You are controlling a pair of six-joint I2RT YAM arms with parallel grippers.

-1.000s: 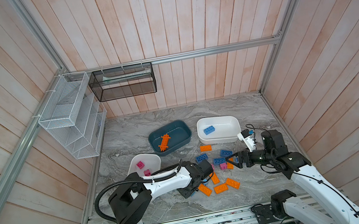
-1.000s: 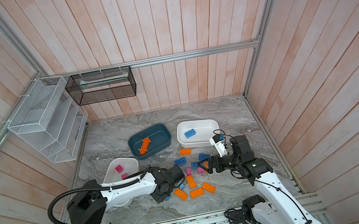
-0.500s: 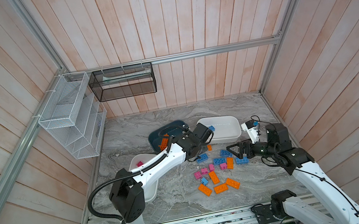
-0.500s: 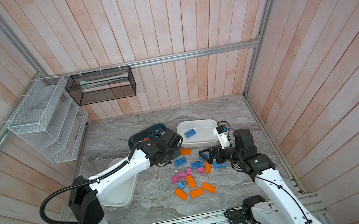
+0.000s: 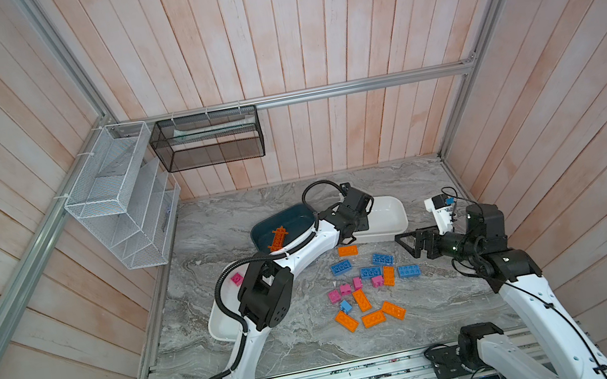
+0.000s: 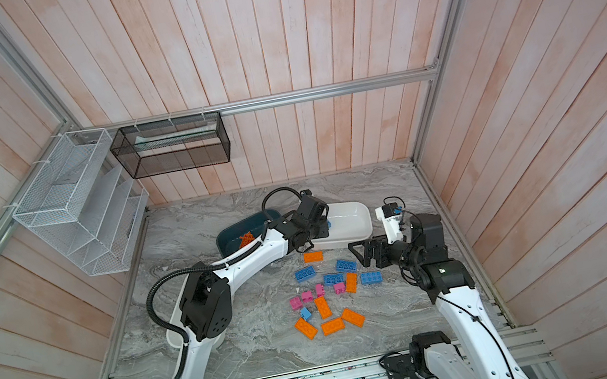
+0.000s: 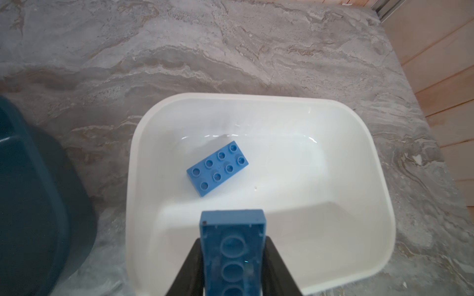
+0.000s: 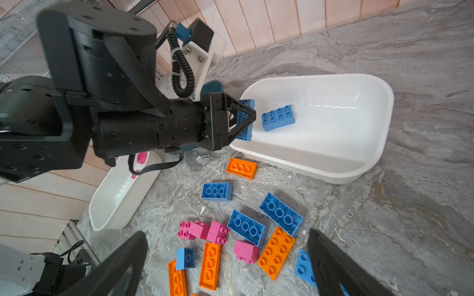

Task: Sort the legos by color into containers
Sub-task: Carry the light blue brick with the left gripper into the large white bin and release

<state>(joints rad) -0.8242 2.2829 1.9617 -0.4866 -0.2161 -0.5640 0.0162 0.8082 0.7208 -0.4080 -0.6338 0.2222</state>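
Left gripper [image 7: 232, 242]: fingers [image 7: 277, 264] clamped on the long sides of a blue brick [image 7: 232, 269], its hollow underside facing the wrist camera. The brick hangs over one end of the far white tub [image 7: 133, 164], above the floor of the tub. From the top views it is hard to judge how far inside the rim it sits.

A second blue brick [image 7: 217, 169] lies studs-up on that tub's floor, toward the left end and skewed to the walls.

Right gripper [image 5: 409, 248]: fingers [image 8: 333, 266] spread wide with nothing between them. It hovers above the grey marble worktop [image 5: 215, 223], just right of the loose legos [image 5: 365, 285] and pointing toward them.

Loose legos: a mixed scatter in front of the far white tub.
- An orange brick [image 5: 347, 250] lies just beside the tub's near wall.
- Blue oblongs and a row of pink squarish ones fill the middle.
- More orange ones lie at the near edge, with a small blue piece [image 5: 345, 306] among them.

Dark teal tub [image 5: 290, 218]: just left of the far white tub, with a strip of worktop between them. It holds the spiky orange piece [image 5: 277, 239].

Near white tub [image 5: 218, 325]: at the left, partly under the left arm [image 5: 305, 255]. One pink brick [image 5: 236, 279] shows inside.
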